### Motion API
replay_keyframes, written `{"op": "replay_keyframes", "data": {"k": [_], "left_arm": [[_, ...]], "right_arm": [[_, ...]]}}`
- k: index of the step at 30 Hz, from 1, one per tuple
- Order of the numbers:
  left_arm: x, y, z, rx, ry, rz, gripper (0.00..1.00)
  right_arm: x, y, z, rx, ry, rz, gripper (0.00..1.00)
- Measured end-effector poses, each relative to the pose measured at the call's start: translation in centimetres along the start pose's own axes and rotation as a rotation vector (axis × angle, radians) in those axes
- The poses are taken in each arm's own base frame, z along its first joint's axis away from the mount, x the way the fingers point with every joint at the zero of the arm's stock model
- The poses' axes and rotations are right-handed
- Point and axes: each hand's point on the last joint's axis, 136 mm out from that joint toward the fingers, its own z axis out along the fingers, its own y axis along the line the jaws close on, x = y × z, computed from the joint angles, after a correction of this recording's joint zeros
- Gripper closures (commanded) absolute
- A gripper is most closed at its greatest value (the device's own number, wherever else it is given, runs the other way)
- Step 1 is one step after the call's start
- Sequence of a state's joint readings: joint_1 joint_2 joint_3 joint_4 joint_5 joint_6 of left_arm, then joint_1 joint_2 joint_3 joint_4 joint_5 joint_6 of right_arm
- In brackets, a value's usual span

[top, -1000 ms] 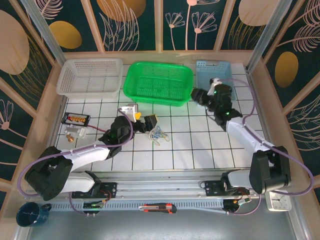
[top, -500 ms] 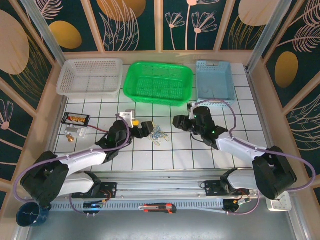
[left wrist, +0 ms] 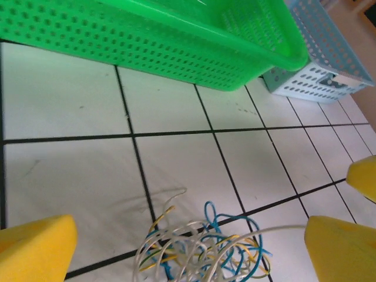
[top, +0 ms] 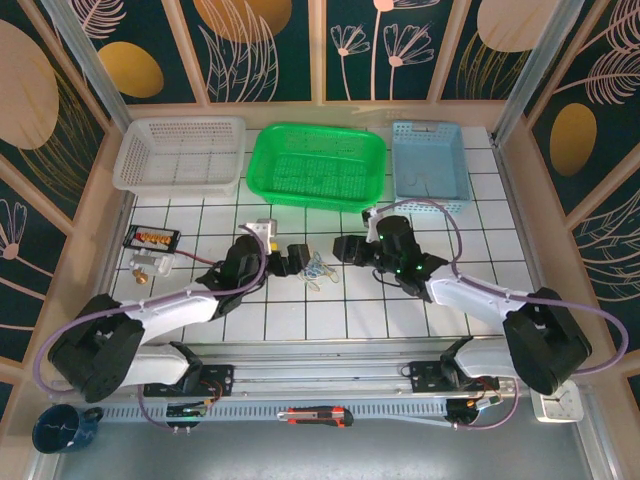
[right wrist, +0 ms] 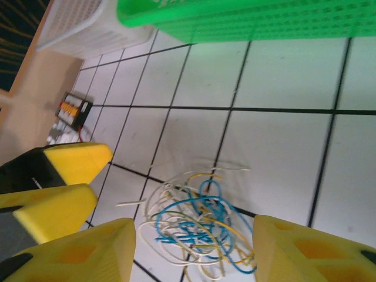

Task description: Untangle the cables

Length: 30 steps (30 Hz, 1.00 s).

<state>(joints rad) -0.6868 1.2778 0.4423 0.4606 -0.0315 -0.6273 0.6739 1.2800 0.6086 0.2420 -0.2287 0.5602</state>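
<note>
Jaws agape; left arm point(top: 185, 302), right arm point(top: 470, 292) stretched low inward, flanking cables point(top: 318, 268).

One white basket point(top: 180, 122), one green basket point(top: 318, 130), one blue basket point(top: 430, 127), one tangle of cables point(top: 318, 268), one mug point(top: 62, 428)
</note>
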Motion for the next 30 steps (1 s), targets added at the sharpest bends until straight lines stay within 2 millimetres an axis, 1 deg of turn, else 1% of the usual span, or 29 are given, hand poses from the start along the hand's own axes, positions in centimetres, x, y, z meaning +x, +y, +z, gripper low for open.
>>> {"op": "replay_keyframes", "data": {"k": [2, 4, 6, 9, 11, 14, 17, 19, 23, 24, 27, 30], "left_arm": [[-0.2, 0.4, -0.4, -0.015, -0.022, -0.016, 0.01], [-0.9, 1.5, -2.1, -0.051, -0.096, -0.056, 0.01], [-2.1, 2.4, -4.3, -0.07, -0.191, -0.106, 0.01], [-3.8, 3.3, -6.2, -0.086, -0.294, -0.176, 0.01], [-4.2, 3.7, -6.7, -0.092, -0.325, -0.206, 0.01], [-4.3, 4.3, -6.9, -0.108, -0.333, -0.23, 0.01], [-4.0, 4.5, -6.8, -0.113, -0.321, -0.231, 0.01], [-3.9, 4.4, -6.7, -0.11, -0.314, -0.229, 0.01], [-3.7, 4.2, -6.6, -0.098, -0.303, -0.217, 0.01], [-3.7, 4.1, -6.6, -0.094, -0.299, -0.211, 0.01], [-3.5, 3.9, -6.4, -0.088, -0.287, -0.197, 0.01], [-3.3, 3.8, -6.3, -0.08, -0.274, -0.184, 0.01]], "right_arm": [[0.2, 0.6, 0.2, -0.015, 0.011, -0.01, 0.45], [0.2, 1.3, 1.0, -0.02, 0.027, -0.019, 0.45], [0.3, 2.4, 2.1, -0.038, 0.049, -0.038, 0.44], [0.8, 3.6, 3.2, -0.056, 0.076, -0.064, 0.44], [1.2, 4.0, 4.1, -0.061, 0.096, -0.079, 0.44], [2.2, 4.4, 5.2, -0.062, 0.129, -0.093, 0.44], [3.1, 4.5, 6.1, -0.054, 0.156, -0.102, 0.45], [3.6, 4.4, 6.5, -0.049, 0.168, -0.11, 0.49], [4.0, 4.0, 6.8, -0.038, 0.179, -0.119, 0.66], [4.1, 3.9, 6.9, -0.033, 0.178, -0.116, 0.69], [3.8, 3.7, 7.0, -0.017, 0.169, -0.119, 0.82], [3.2, 3.9, 7.1, -0.01, 0.151, -0.118, 0.83]]}}
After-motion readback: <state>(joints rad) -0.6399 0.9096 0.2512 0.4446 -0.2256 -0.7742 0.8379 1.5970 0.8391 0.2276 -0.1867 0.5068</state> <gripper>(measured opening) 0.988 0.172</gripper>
